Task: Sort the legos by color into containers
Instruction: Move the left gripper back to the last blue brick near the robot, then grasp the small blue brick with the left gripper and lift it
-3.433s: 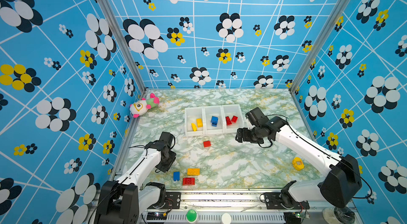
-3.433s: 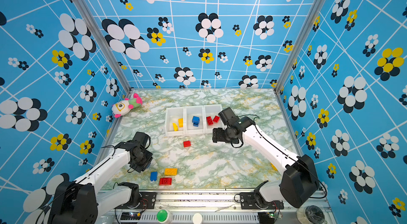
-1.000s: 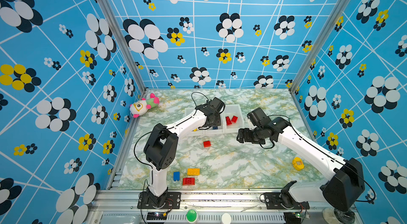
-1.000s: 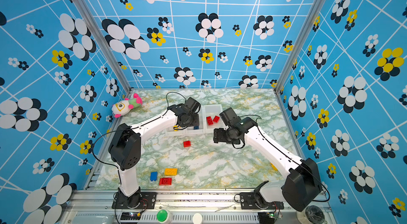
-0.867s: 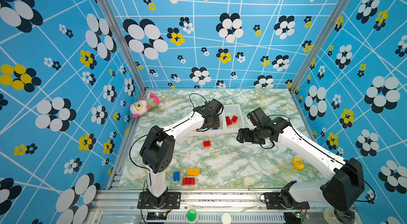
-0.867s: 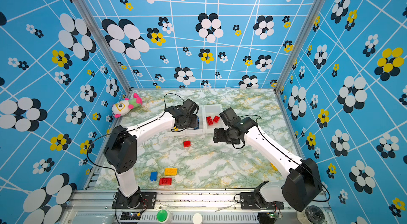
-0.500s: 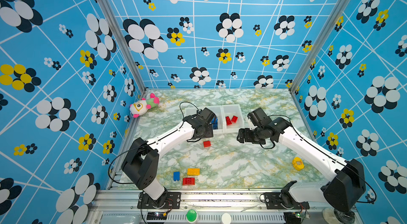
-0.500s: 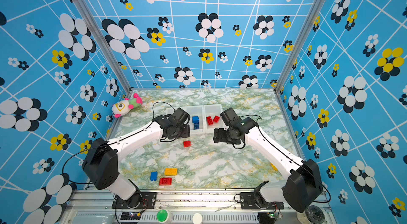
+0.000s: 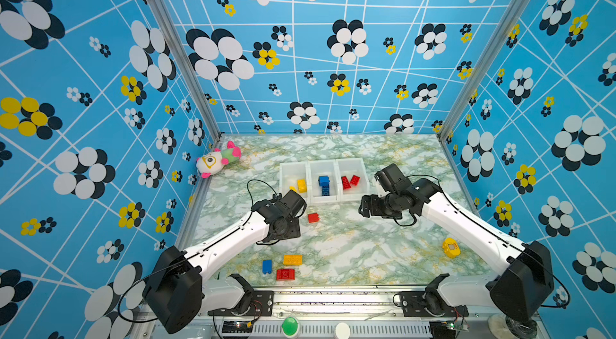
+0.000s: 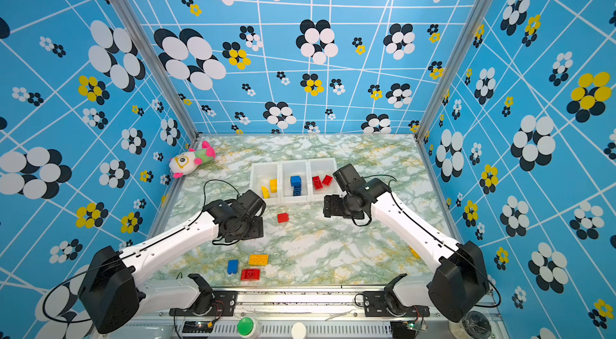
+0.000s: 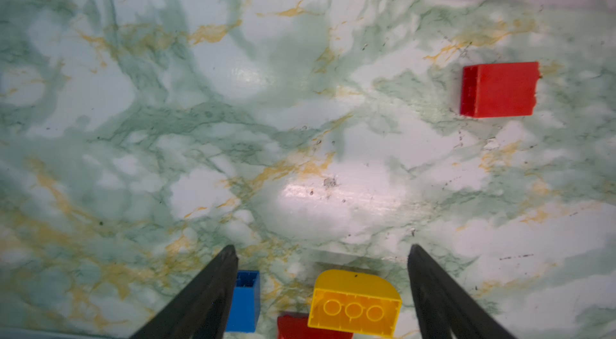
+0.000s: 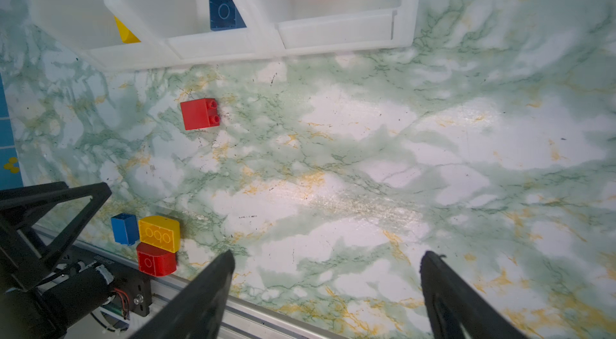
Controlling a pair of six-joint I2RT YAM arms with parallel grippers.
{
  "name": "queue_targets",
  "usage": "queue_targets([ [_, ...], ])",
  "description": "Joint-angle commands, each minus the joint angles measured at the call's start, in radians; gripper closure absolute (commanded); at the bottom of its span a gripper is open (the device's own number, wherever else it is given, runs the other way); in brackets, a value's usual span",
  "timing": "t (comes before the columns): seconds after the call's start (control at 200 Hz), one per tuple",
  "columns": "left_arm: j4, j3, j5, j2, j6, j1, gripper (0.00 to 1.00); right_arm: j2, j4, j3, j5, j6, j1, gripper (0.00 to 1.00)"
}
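Observation:
The containers [image 9: 322, 201] stand in a row at mid-table in both top views. They hold yellow legos [image 9: 301, 185] on the left, blue legos [image 9: 323, 184] in the middle and red legos [image 9: 350, 182] on the right. A loose red brick [image 9: 313, 218] [image 11: 498, 89] lies in front of them. Near the front edge lie a blue brick [image 9: 267, 266], a yellow brick [image 9: 292, 259] and a red brick [image 9: 285, 274]. The round yellow piece [image 9: 450, 247] sits at the front right. My left gripper [image 11: 321, 249] hangs open and empty left of the loose red brick. My right gripper [image 12: 328, 254] hovers open and empty right of the bins.
A white, green and pink plush toy [image 9: 216, 160] lies at the back left by the wall. Patterned blue walls close three sides. A metal rail [image 12: 253, 312] runs along the table's front edge.
My left arm has pulled back from over the containers toward the front left, and its jaws have spread wider. The right arm has not moved.

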Motion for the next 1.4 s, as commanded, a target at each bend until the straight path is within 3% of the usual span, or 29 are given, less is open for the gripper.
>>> queue_targets([
  [0.0, -0.114, -0.038, -0.036, -0.045, -0.056, -0.005, 0.18, -0.018, -0.008, -0.020, -0.004, 0.009, 0.007, 0.10],
  [0.2, -0.205, -0.095, -0.042, -0.100, -0.128, 0.002, 0.20, -0.017, -0.008, -0.020, -0.004, 0.004, 0.007, 0.10],
  [0.5, -0.162, -0.229, 0.062, -0.176, -0.198, 0.041, 0.24, -0.010, -0.011, -0.014, -0.006, -0.003, 0.007, 0.10],
  [0.84, -0.112, -0.268, 0.108, -0.115, -0.204, 0.044, 0.30, 0.001, -0.011, -0.008, -0.003, -0.009, 0.007, 0.11],
  [1.209, -0.050, -0.314, 0.148, -0.085, -0.230, 0.045, 0.45, -0.008, -0.007, -0.025, -0.001, -0.004, 0.007, 0.10],
  [1.359, -0.056, -0.303, 0.141, -0.089, -0.229, 0.044, 0.56, -0.011, -0.008, -0.028, 0.001, -0.004, 0.007, 0.10],
  [1.394, -0.061, -0.297, 0.137, -0.091, -0.228, 0.043, 0.62, -0.013, -0.009, -0.027, 0.001, -0.004, 0.007, 0.10],
])
